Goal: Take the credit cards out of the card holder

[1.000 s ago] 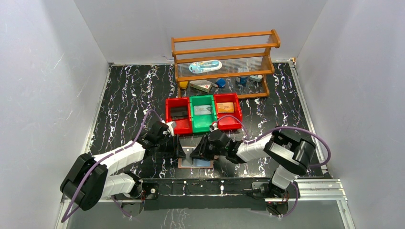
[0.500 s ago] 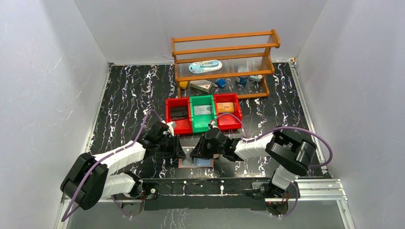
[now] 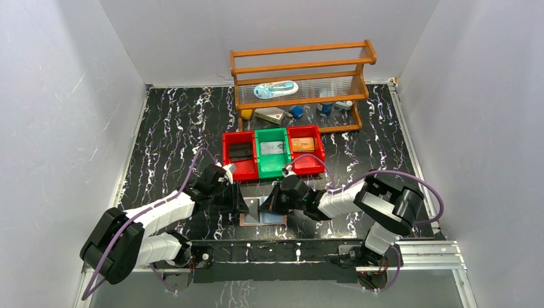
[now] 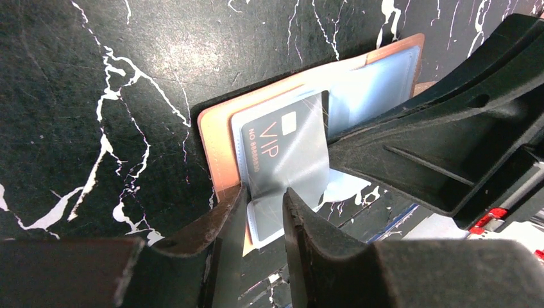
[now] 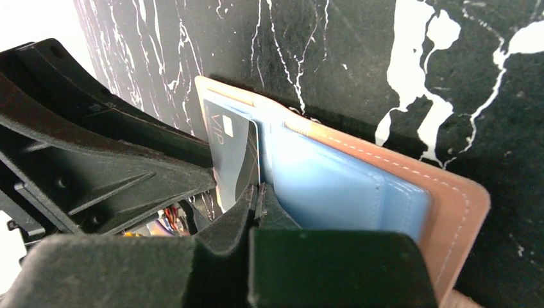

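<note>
**Holder open between my two grippers**

The table [image 3: 167,128] is black marble with white veins, and pale walls [image 3: 64,96] close it on three sides. A wooden rack [image 3: 301,64] stands at the far side.

One holder [image 3: 272,219] lies open and flat near the front edge, its long axis running left to right. One grey card [image 4: 282,154] marked VIP stands tilted up from it inside a clear sleeve.

I count three bins in a row and one card in each:
- left red bin [image 3: 228,160]: black card [image 3: 240,152]
- green bin [image 3: 272,168]: silver card [image 3: 272,149]
- right red bin [image 3: 308,168]: orange card [image 3: 303,144]

My left gripper [image 4: 263,205] has its jaws a little apart, with the sleeve's lower edge between them. My right gripper [image 5: 258,199] has its jaws pressed together at the grey card's edge; I cannot tell if they pinch it.
</note>
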Robot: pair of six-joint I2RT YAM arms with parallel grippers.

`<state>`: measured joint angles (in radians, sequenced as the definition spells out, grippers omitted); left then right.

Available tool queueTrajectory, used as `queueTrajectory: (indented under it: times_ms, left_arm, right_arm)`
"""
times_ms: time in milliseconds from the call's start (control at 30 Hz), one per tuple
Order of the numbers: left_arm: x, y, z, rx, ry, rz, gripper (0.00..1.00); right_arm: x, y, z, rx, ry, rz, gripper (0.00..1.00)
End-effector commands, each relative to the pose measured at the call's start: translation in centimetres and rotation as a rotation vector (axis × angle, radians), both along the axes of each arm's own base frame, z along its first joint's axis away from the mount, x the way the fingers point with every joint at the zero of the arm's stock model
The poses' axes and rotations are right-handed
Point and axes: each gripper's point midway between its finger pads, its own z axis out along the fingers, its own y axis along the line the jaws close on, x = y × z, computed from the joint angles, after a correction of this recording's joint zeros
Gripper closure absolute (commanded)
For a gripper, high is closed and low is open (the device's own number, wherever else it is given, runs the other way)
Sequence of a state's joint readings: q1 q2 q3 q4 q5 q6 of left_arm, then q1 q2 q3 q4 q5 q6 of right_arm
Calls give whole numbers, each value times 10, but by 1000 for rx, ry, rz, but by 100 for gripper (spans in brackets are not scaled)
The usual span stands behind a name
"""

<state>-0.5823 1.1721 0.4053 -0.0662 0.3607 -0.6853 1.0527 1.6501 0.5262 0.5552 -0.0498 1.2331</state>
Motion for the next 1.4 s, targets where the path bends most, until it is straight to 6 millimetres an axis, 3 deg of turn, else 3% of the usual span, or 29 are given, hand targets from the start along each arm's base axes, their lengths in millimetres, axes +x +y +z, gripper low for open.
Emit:
queueTrajectory:
  times_ms: [0,267,500,600,800,933,1033,1167,1367]
  left_arm:
    - [-22,11,-17,55,77,-9,74]
    - [-21,13,-18,70,73,-8,75]
    - [-20,14,-17,75,71,-9,75]
    - [-18,11,-13,67,59,-16,71]
    - [-8,-3,19,-20,-39,-68,52]
    - [-1,-18,51,-116,-117,-118,47]
    - [-1,-27,64,-158,-136,-178,46]
    - [-2,-29,54,-140,-97,-191,46]
    - [-2,-12,23,-24,-25,-87,42]
  right_arm:
    - [-1,4,20,30,-46,-1,100]
    - [2,-19,16,-19,-41,-61,100]
    - [2,-27,18,-15,-40,-73,100]
    - [3,-28,18,-17,-39,-76,100]
    - [2,-30,10,-47,-21,-78,99]
    - [2,-29,5,-60,-4,-71,97]
    - [2,-28,2,-67,3,-67,93]
    - [3,-28,1,-73,4,-71,85]
    - [4,-32,2,-91,-5,-83,74]
